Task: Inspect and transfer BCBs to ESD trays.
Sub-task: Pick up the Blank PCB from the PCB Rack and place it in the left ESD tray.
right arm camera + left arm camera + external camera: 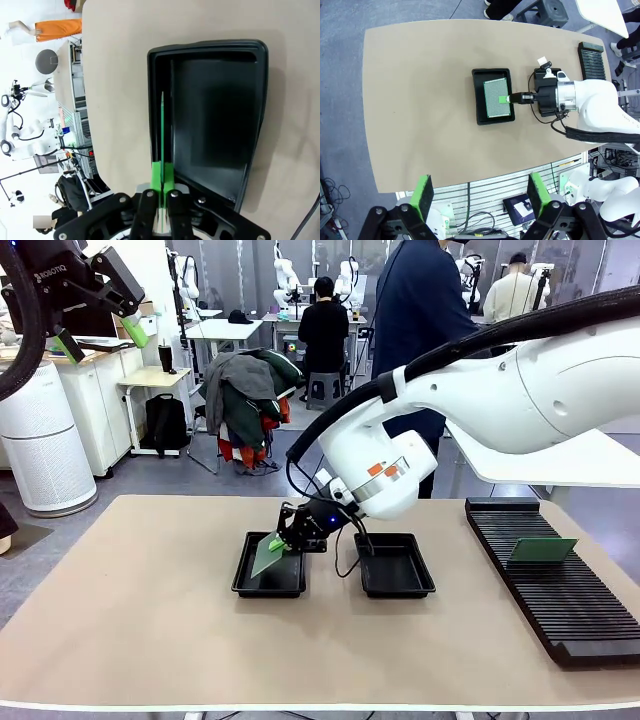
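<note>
You see the BCB (pixel 162 130) edge-on in the right wrist view, its face unreadable; the rack (pixel 560 590) runs off the front view's right edge.

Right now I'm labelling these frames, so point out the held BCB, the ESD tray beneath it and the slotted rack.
held BCB (pixel 494 102): left wrist view, its green face.
ESD tray (pixel 268 592): front view, its near rim.
slotted rack (pixel 565 610): front view, its ribbed top.
</note>
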{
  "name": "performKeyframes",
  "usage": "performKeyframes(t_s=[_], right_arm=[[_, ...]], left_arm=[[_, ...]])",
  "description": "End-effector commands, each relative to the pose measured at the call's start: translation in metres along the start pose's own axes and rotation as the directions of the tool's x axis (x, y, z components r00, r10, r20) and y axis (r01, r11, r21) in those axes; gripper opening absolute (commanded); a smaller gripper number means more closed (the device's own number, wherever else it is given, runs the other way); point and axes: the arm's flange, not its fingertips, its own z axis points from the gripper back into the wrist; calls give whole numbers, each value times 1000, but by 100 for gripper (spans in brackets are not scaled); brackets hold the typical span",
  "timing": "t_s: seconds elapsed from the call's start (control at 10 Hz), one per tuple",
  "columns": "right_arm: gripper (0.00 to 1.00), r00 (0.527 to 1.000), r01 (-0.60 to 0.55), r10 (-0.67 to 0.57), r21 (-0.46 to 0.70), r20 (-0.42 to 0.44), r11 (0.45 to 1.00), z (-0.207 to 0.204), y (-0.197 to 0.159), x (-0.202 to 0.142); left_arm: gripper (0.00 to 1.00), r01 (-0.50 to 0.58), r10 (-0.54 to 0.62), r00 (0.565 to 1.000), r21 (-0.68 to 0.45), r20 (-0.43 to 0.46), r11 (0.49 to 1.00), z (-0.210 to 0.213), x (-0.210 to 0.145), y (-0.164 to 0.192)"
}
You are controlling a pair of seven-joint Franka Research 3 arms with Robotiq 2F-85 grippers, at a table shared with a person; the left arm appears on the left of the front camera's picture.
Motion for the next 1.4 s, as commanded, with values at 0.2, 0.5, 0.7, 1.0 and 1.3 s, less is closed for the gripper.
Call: performKeyframes(t_s=[0.2, 0.5, 0.7, 1.0, 1.3], right_arm=[[2, 999, 26, -24, -45, 43, 999, -19, 5, 8], [2, 999, 35, -33, -75, 24, 997, -25, 8, 12], [2, 999, 40, -40, -102, 9, 994, -27, 13, 12], [2, 999, 40, -41, -139, -4, 990, -28, 20, 17], [6, 999, 36, -41, -156, -32, 987, -29, 25, 20]], left_arm=[[100, -2, 2, 1000, 0, -1, 1000, -1, 0, 1], [100, -2, 2, 1000, 0, -1, 1000, -1, 0, 1], [100, -2, 2, 1000, 0, -1, 1000, -1, 0, 1], [100, -2, 2, 1000, 0, -1, 1000, -1, 0, 1], [100, -2, 2, 1000, 0, -1, 1000, -1, 0, 1]])
